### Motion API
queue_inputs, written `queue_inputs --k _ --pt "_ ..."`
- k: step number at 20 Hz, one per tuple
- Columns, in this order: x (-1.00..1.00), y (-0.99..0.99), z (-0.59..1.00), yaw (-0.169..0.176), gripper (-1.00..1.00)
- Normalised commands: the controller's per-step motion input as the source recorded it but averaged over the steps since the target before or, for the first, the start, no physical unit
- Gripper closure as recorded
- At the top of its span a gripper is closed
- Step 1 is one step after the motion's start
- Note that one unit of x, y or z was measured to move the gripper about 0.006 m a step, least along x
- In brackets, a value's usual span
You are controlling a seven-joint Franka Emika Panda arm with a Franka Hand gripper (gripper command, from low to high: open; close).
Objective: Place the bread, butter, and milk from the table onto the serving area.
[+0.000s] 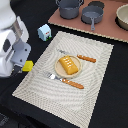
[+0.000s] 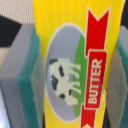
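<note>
The bread (image 1: pixel 68 65) lies on the round tan plate (image 1: pixel 58 70) on the striped beige serving area (image 1: pixel 95 82). The milk (image 1: pixel 45 32) stands on the black table (image 1: pixel 30 15) just off the mat's far corner at the exterior view's left. My gripper (image 1: pixel 25 65) hangs over the mat's edge at the exterior view's left, shut on the butter (image 1: pixel 27 66). In the wrist view the yellow butter (image 2: pixel 75 60) with its cow label fills the frame between the green-padded fingers (image 2: pixel 30 85).
A knife (image 1: pixel 86 58) lies beyond the plate, a fork-like utensil with an orange handle (image 1: pixel 72 83) lies in front of it. A brownish-pink counter (image 1: pixel 107 27) holds two grey pots (image 1: pixel 70 7) and a bowl (image 1: pixel 123 16).
</note>
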Motion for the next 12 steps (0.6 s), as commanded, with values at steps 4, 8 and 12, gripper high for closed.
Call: queue_inputs --k 4,8,12 --pt "1.00 -0.07 0.85 0.000 1.00" --pt "1.00 -0.20 0.53 0.000 1.00" --pt "1.00 -0.30 0.13 -0.001 1.00"
